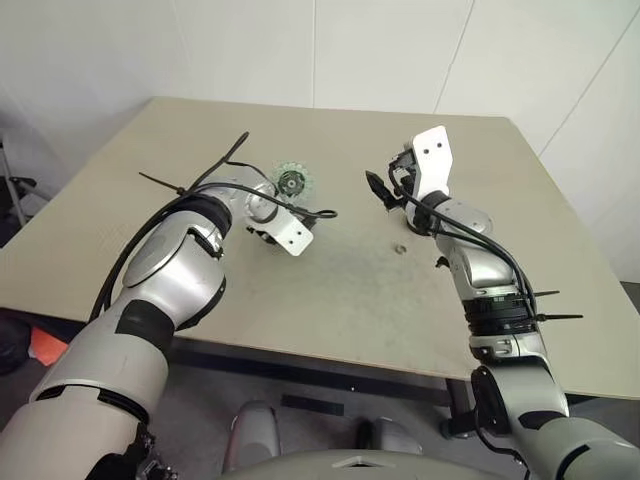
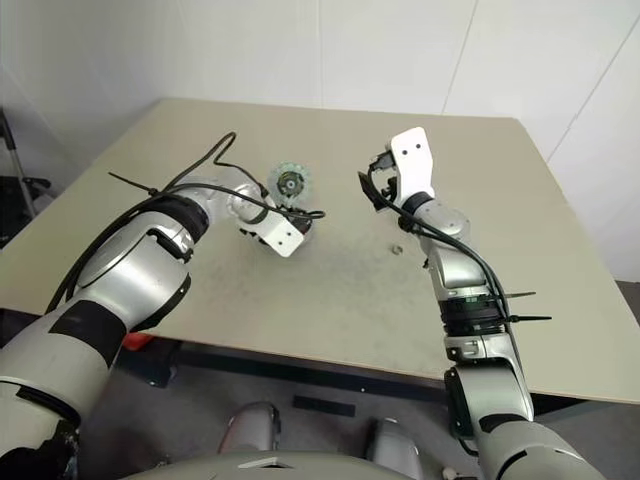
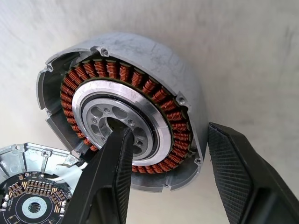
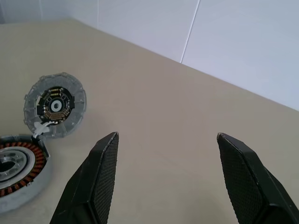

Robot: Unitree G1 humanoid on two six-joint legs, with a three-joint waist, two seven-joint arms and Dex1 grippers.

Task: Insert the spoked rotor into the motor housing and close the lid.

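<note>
While the left tool [image 3: 163,154] grips the motor housing [image 3: 154,60], the spoked rotor [image 3: 126,116] sits inside.
One finger through the hub, one outside the wall; the lid [image 4: 55,111] lies beside on the tabletop [image 1: 400,300]; right tool [image 4: 168,172] hangs wide open, empty.

Beige table [image 1: 330,300] with a small metal nut [image 1: 399,248], white wall [image 1: 300,50] behind

Your left gripper [image 3: 163,177] points steeply down at about 11 o'clock from you, its fingers [image 3: 110,179] partly spread, one inside and one outside a rim. Your right gripper [image 4: 168,179], at about 1 o'clock, is held level above the surface with its fingers well apart and nothing between them.
</note>
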